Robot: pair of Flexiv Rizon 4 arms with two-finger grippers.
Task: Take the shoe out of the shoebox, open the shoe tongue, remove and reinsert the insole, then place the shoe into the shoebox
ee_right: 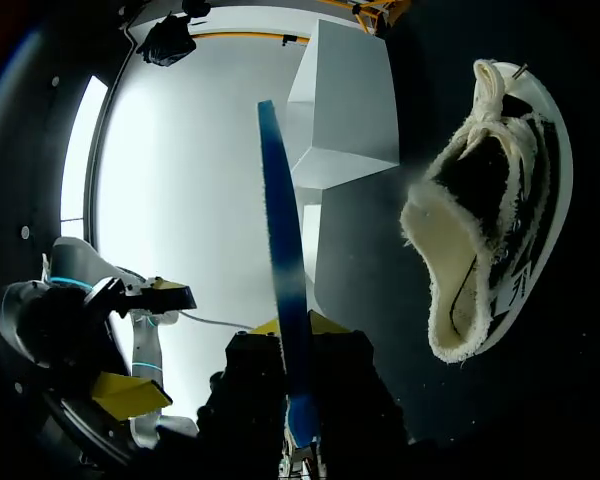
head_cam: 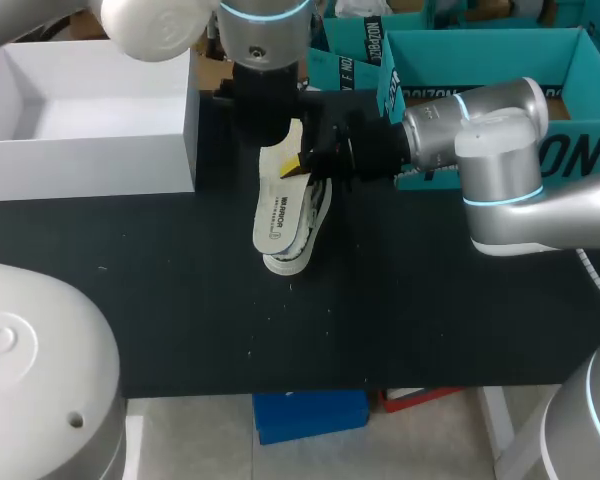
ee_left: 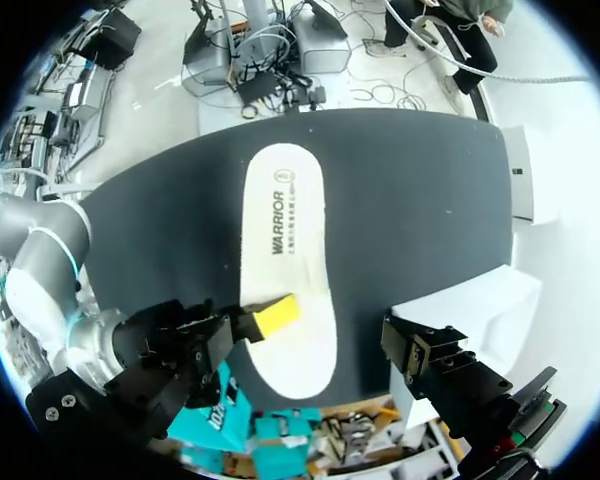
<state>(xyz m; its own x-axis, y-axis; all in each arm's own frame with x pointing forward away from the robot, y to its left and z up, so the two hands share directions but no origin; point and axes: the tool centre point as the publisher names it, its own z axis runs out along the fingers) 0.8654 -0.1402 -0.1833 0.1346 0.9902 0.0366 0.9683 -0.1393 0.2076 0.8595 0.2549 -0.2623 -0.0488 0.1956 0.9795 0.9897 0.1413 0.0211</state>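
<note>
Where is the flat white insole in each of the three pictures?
Head view: the cream-white flat insole sits over the black-and-white shoe, mid-table, pinched by the right gripper.
Left wrist view: the insole lies straight ahead, printed side showing, a yellow fingertip on it.
Right wrist view: edge-on, a thin blue strip between the gripper's fingers.
Shared landmark: the white cardboard shoebox.

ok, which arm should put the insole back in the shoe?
Right: the right gripper has its jaws shut on the insole, held close to the shoe.
</note>
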